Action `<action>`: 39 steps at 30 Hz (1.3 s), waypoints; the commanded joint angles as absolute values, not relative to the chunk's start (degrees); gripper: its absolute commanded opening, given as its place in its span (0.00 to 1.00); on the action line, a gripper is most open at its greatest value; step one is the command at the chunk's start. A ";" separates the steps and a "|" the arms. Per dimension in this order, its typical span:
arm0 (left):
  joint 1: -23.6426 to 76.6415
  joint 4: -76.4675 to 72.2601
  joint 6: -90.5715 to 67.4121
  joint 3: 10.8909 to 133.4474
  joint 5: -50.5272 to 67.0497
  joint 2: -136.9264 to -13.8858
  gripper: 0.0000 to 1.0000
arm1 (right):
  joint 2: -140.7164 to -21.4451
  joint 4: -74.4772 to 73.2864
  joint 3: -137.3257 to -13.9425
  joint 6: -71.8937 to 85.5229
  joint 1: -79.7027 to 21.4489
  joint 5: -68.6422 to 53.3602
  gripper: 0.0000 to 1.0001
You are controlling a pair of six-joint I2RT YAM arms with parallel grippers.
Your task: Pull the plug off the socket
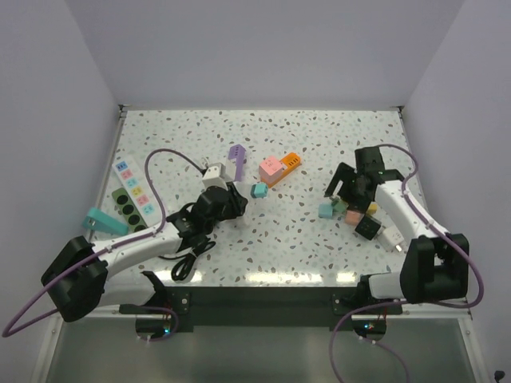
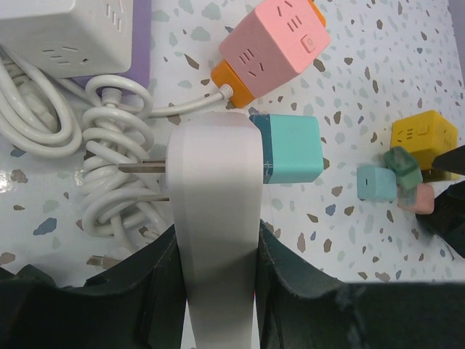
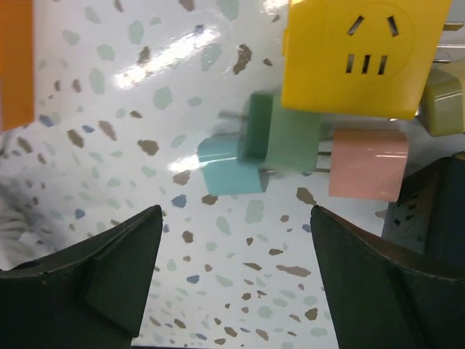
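Our left pincer [image 2: 218, 247] is clamped on the white plug [image 2: 215, 167], near the middle of the surface [image 2: 363, 87]. Its bare prongs [image 2: 142, 168] point one way and the teal cube [image 2: 294, 149] sits flush on the opposite face, so the long axis crosses our grip. Our right pincer [image 3: 236, 247], fingers apart, hovers well apart over other cubes. We judge the pull must follow that axis.

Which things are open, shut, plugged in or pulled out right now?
left pincer, shut on the white plug
right pincer, open, holding nothing
white plug, pins bare, in no socket
yellow socket cube, front holes empty
white cable, coiled up
green plug, too blurry to tell whether plugged in
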State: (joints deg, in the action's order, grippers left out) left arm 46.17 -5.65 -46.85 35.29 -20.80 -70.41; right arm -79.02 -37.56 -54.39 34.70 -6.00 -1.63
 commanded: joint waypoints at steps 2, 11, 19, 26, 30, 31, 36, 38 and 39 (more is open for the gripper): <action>46.41 -12.39 -45.53 35.95 -17.67 -69.43 0.00 | -71.55 -34.40 -55.64 33.92 -6.50 -15.75 0.86; 49.04 -14.68 -45.18 38.41 -15.82 -72.77 0.00 | -75.75 -15.32 -50.01 47.26 -14.32 -31.72 0.86; 51.24 -15.21 -46.58 39.64 -17.05 -73.30 0.00 | -84.46 -5.19 -49.92 55.72 -18.80 -34.10 0.83; 52.12 -16.08 -47.55 40.17 -17.58 -73.30 0.00 | -88.94 -0.18 -50.27 59.32 -20.74 -35.85 0.51; 52.29 -16.35 -47.81 40.34 -18.02 -73.39 0.00 | -89.21 -0.18 -50.19 59.33 -21.01 -36.38 0.25; 52.29 -16.43 -47.90 40.34 -18.02 -73.30 0.00 | -89.12 -0.18 -50.10 59.33 -21.01 -36.56 0.19; 52.38 -19.15 -47.64 40.25 -17.49 -74.00 0.32 | -88.77 4.56 -47.82 62.05 -21.09 -38.23 0.00; 52.38 -19.60 -47.73 40.34 -17.49 -74.79 0.41 | -88.33 6.23 -47.20 63.63 -21.27 -39.20 0.00; 52.38 -20.03 -47.81 40.60 -17.49 -75.14 0.48 | -87.90 6.76 -46.68 64.07 -21.27 -39.55 0.00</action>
